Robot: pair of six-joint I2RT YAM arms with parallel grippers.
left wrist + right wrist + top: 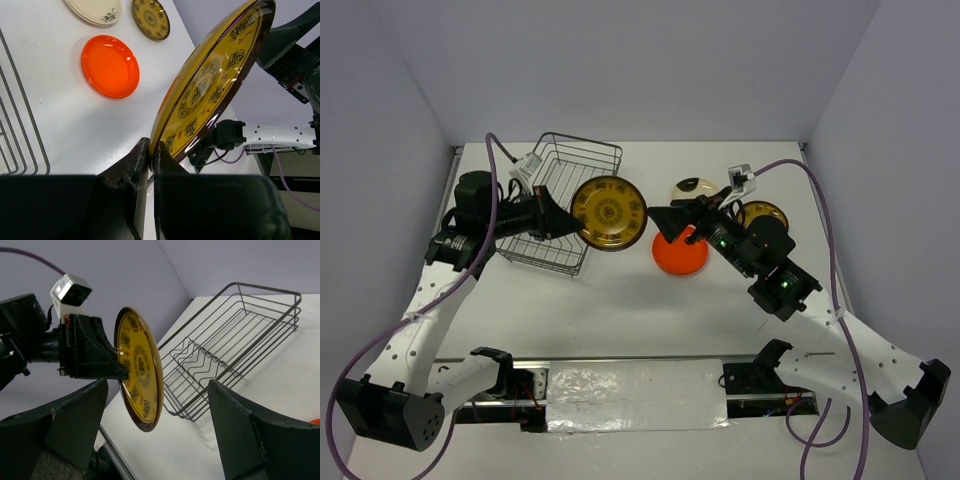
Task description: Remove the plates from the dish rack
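left hand point(565, 218) point(150, 156) is pinching the lower rim of a patterned mustard plate point(608, 212) point(210, 85) point(140, 370), its jaws nearly closed on the edge. the plate is standing on edge in the air, clear of the counter point(620, 310), just beside the right-hand end of the dish rack point(565, 160) point(235, 335) and outside its wires. its patterned face is tilting up toward the overhead camera.

right hand point(665, 215) point(157, 385) is gaping wide and gripping nothing. it is pointing at the held plate from the right, near it but not touching, with the plate's rim showing between the two fingers in the right wrist view.

the dish rack is sitting at the far left of the counter, with the wavy wire divider showing on its floor.

three more plates are lying flat on the counter to the right of the rack:
- orange plate point(678, 258) point(110, 65), partly under the right arm in the top view
- cream plate point(692, 186) point(95, 10) with a dark mark at its rim, farther back
- second mustard plate point(763, 213) point(151, 18), to the right of the cream plate, partly hidden by the right arm in the top view

the three are lying near each other; in the left wrist view none is touching another.
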